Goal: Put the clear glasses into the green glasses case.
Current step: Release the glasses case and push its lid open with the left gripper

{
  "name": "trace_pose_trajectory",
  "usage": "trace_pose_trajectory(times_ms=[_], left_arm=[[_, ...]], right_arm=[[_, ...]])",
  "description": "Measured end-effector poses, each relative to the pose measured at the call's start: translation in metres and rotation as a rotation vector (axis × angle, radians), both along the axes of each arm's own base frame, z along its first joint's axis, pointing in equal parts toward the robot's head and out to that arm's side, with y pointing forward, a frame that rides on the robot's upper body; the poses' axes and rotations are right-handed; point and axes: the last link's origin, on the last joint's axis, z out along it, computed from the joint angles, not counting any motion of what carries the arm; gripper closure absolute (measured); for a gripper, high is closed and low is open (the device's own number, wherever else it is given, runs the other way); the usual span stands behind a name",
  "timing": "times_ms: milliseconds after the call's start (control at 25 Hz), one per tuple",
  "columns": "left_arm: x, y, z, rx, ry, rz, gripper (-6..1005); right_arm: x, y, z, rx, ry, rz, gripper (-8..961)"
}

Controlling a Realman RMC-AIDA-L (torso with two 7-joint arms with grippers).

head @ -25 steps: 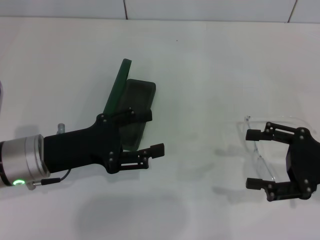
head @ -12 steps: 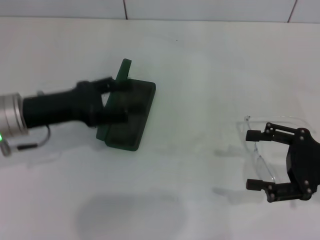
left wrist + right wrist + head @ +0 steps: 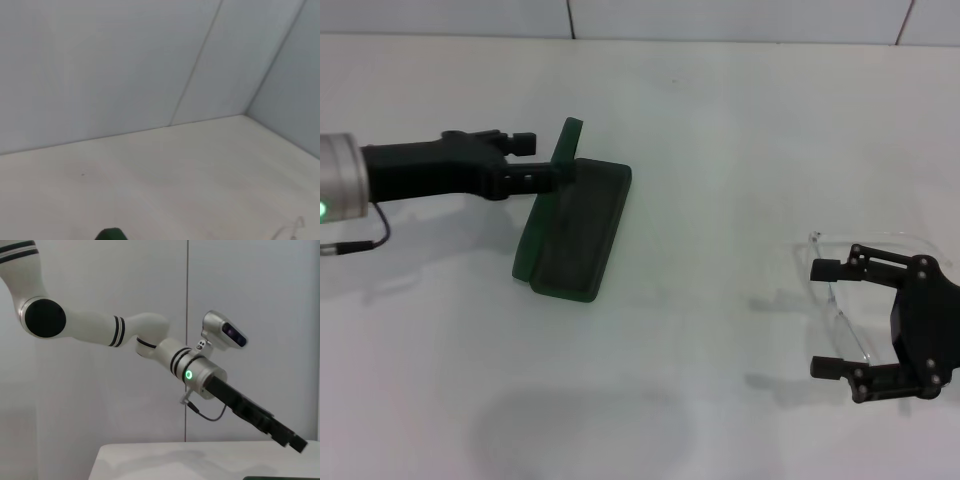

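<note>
The green glasses case (image 3: 578,232) lies open at centre left of the table, its lid (image 3: 563,152) standing up along the left side; the lid's top (image 3: 111,234) pokes into the left wrist view. My left gripper (image 3: 548,158) is open beside the lid, with one finger (image 3: 545,177) reaching to the lid's edge. The clear glasses (image 3: 842,296) lie on the table at the right. My right gripper (image 3: 828,318) is open over them, one fingertip on each side of their bridge.
The white table (image 3: 720,140) ends at a tiled wall (image 3: 720,18) behind. The right wrist view shows my left arm (image 3: 200,372) stretched out over the table.
My left gripper has swung from in front of the case back and to the left, ending beside the raised lid. The right gripper and the glasses have stayed put.
</note>
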Motion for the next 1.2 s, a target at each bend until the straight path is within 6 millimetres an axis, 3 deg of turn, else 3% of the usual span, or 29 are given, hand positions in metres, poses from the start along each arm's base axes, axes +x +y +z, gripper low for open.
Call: trace_pose_trajectory(times_ms=[640, 1200], left_arm=[[-0.01, 0.02, -0.033, 0.028, 0.201, 0.109, 198], [-0.008, 0.022, -0.038, 0.01, 0.23, 0.13, 218]], right_arm=[[-0.004, -0.001, -0.005, -0.005, 0.019, -0.004, 93], [-0.005, -0.002, -0.007, -0.011, 0.025, -0.009, 96]])
